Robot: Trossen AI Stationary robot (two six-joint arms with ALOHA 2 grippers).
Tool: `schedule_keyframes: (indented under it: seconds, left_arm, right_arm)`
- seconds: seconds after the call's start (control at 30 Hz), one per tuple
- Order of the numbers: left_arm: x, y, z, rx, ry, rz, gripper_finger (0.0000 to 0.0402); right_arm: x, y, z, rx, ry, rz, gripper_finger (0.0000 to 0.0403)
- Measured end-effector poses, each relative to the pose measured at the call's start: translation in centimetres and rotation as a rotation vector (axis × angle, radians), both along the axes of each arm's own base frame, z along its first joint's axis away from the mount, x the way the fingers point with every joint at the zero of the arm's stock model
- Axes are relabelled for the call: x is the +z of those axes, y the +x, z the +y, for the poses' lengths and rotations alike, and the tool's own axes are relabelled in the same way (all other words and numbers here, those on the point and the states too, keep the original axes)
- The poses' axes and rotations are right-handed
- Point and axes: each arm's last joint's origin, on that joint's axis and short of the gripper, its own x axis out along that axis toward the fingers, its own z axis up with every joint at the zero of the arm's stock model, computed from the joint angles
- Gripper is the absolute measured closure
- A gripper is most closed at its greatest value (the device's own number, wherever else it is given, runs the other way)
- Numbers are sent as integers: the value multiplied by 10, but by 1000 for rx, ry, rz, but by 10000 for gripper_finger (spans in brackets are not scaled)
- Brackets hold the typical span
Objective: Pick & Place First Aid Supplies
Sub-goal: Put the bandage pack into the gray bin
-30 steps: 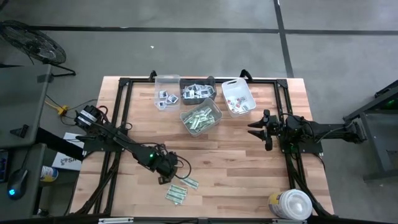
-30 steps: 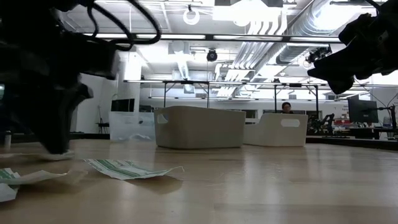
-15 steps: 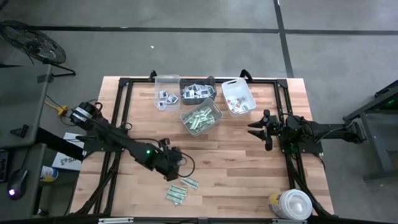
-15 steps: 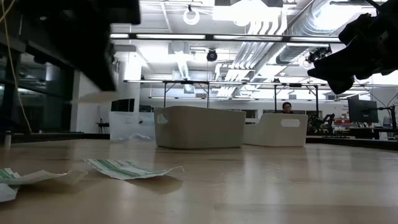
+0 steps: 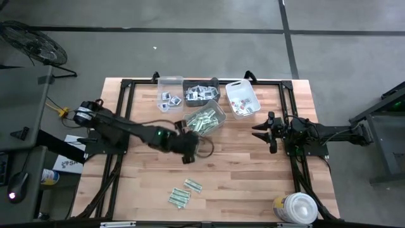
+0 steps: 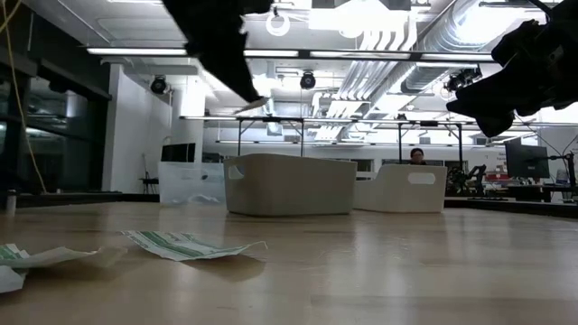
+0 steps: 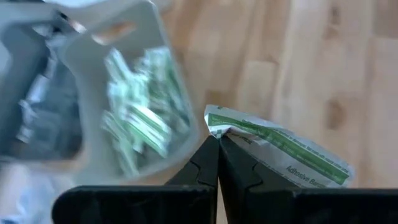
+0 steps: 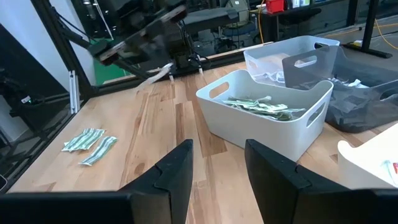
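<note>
Left gripper (image 7: 218, 140), pinched shut on a green-and-white strip packet (image 7: 280, 149) above mid-worktop, should clear the rim of the white bin (image 5: 205, 120) toward the far edge before releasing; right gripper (image 5: 257, 133) waits part-open, empty.

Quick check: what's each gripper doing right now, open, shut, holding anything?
Left gripper: shut on a green-and-white packet, beside the bin of green packets.
Right gripper: open, empty, waiting at the table's right.

the left arm reaches across the table, its left gripper (image 5: 188, 156) raised just beside the grey bin (image 5: 205, 120), fingers pinched shut on a green-and-white packet (image 7: 280, 148). the right gripper (image 5: 261, 133) waits right of that bin, jaws apart.
</note>
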Motion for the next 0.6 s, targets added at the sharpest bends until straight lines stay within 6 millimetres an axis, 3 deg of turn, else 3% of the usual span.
schedule_keyframes:
  seconds: [0.23, 0.6]
  left_arm:
    - [11, 16, 47, 7, 67, -36, 401]
    - [11, 16, 101, 272, 47, -85, 401]
  right_arm:
    - [0, 0, 0, 0, 0, 0, 263]
    - [0, 0, 0, 0, 0, 0, 263]
